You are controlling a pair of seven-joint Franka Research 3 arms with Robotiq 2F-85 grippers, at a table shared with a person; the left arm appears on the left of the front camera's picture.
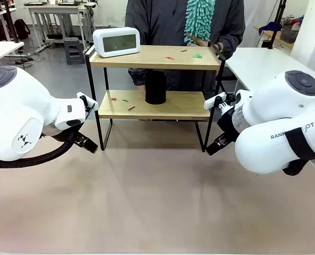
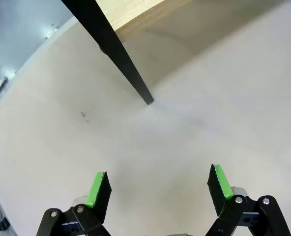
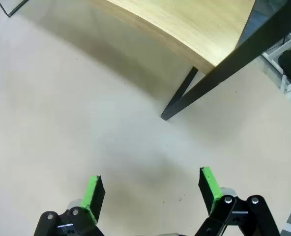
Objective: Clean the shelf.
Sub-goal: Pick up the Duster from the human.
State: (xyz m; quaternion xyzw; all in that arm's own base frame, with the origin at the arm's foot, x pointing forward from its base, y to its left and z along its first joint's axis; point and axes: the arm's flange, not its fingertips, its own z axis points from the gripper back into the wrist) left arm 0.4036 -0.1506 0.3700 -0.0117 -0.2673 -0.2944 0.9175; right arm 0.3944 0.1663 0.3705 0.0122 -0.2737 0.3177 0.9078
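The shelf (image 1: 147, 57) stands at the middle of the table, two light wooden boards in a thin black frame. Small red and green scraps lie on its top board (image 1: 170, 57) and on its lower board (image 1: 131, 108). My left gripper (image 1: 88, 142) hangs open by the shelf's front left leg (image 2: 121, 54), its green pads (image 2: 97, 187) over bare table. My right gripper (image 1: 216, 144) hangs open by the front right leg (image 3: 204, 88), under the lower board's corner (image 3: 185, 24). Neither holds anything.
A white clock (image 1: 116, 41) sits on the top board's left end. A black cylinder (image 1: 156, 86) stands on the lower board. Behind the shelf a person holds a teal duster (image 1: 200, 18), hand (image 1: 200, 41) at the top board's right end. White tables flank both sides.
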